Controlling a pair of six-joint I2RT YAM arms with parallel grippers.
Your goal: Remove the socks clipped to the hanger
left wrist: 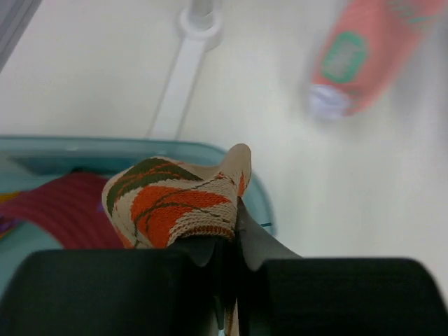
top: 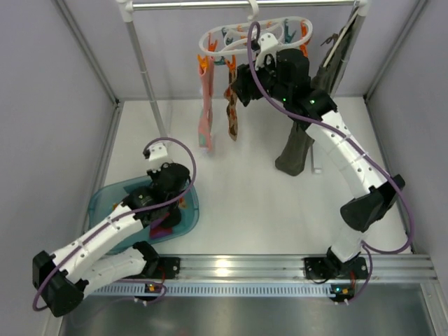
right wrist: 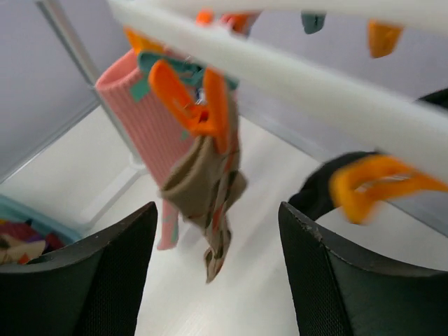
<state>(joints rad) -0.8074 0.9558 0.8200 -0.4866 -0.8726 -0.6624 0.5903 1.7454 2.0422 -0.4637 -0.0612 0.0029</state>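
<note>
Left hand (left wrist: 233, 266) tight on patterned sock (left wrist: 175, 203) (above teal bin (left wrist: 42, 145)); right hand (right wrist: 217, 211) agape, empty.

left arm (top: 98, 241) and right arm (top: 343, 150): white links, black joints, small dark screw holes along the white shells. a purple cable (top: 253, 66) runs along each. green light (top: 310, 102) on a black right joint. fingers (right wrist: 329, 280) broad, matte black.
</note>
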